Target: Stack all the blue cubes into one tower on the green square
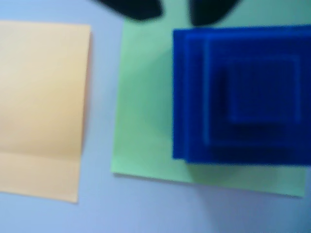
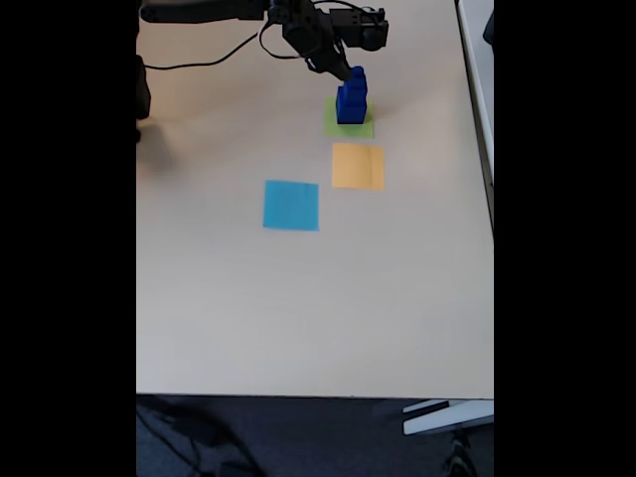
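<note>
The tower (image 1: 243, 97) of dark blue cubes stands on the green square (image 1: 146, 121), stepped, with the smallest cube (image 1: 262, 90) highest; this wrist view is blurred. The tips of my gripper (image 1: 175, 12) show as two dark shapes at the top edge, apart, with nothing between them. In the fixed view the tower (image 2: 351, 97) rises from the green square (image 2: 364, 129) at the far side of the table. There my gripper (image 2: 344, 70) hangs just up and left of the tower's top, close to it. I cannot tell whether it touches.
An orange square (image 1: 41, 107) lies flat beside the green one; in the fixed view the orange square (image 2: 358, 166) is nearer the camera, and a light blue square (image 2: 291, 205) lies to its left. The arm and a cable (image 2: 214, 62) run along the table's far edge.
</note>
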### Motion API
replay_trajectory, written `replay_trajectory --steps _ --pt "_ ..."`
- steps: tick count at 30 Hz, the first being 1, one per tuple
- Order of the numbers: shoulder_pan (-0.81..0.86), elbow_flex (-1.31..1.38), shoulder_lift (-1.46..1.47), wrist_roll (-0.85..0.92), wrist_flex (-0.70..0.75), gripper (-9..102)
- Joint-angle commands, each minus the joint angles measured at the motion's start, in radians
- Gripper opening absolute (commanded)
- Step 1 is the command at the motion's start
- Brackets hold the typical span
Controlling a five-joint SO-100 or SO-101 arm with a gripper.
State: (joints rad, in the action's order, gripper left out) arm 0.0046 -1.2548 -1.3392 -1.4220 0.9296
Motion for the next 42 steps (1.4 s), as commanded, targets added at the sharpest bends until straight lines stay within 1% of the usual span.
replay_trajectory --steps 1,42 --pt "0.009 0.009 -0.012 0.009 -0.028 0" --pt "0.005 0.032 0.008 0.008 -0.029 0"
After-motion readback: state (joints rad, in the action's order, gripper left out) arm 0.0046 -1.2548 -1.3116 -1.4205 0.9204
